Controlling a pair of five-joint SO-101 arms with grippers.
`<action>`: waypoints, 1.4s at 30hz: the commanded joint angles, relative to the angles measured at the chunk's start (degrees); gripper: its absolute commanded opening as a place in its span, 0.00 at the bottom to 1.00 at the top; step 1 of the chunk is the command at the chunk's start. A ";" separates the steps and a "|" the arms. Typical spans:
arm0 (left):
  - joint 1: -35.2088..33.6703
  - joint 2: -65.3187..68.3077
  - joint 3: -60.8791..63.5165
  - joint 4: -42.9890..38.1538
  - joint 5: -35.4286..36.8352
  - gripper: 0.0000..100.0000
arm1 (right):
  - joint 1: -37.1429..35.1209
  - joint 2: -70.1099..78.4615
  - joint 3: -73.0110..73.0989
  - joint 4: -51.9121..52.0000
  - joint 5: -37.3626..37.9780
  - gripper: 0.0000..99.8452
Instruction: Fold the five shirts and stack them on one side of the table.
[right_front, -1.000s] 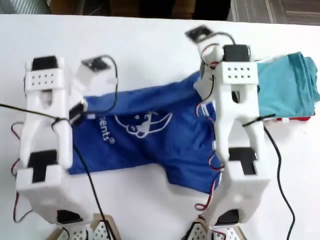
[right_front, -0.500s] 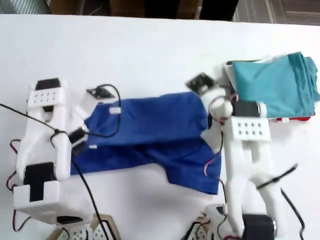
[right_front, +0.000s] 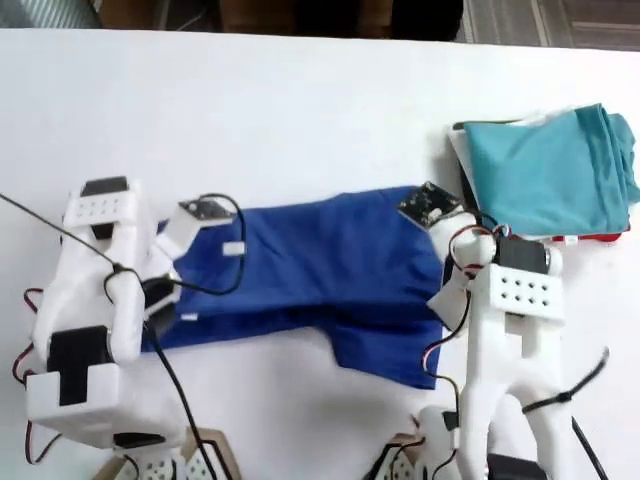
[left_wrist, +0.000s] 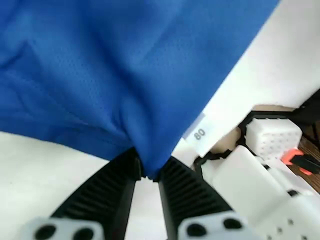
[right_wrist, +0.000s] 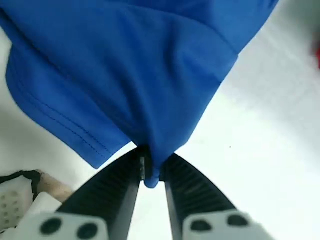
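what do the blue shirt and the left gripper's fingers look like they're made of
The blue shirt: probably a synthetic sports knit, matte; a fine pinhole mesh shows up close. Fingers of the left gripper: hard black plastic, matte, with ridged inner faces, possibly printed.

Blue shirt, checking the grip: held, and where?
Shirt pinched at both ends: left jaws on the edge by the tag, right jaws on a bunched edge.
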 joint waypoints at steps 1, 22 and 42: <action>-0.44 -2.81 -3.21 3.60 -0.09 0.03 | 0.40 -4.00 -3.96 4.00 0.62 0.02; -0.44 -2.64 10.86 -8.62 -0.35 0.03 | 0.22 -5.85 12.04 -1.89 0.70 0.03; -4.57 -2.64 -12.18 4.31 -0.53 0.16 | 0.22 -5.85 -7.82 6.29 0.18 0.17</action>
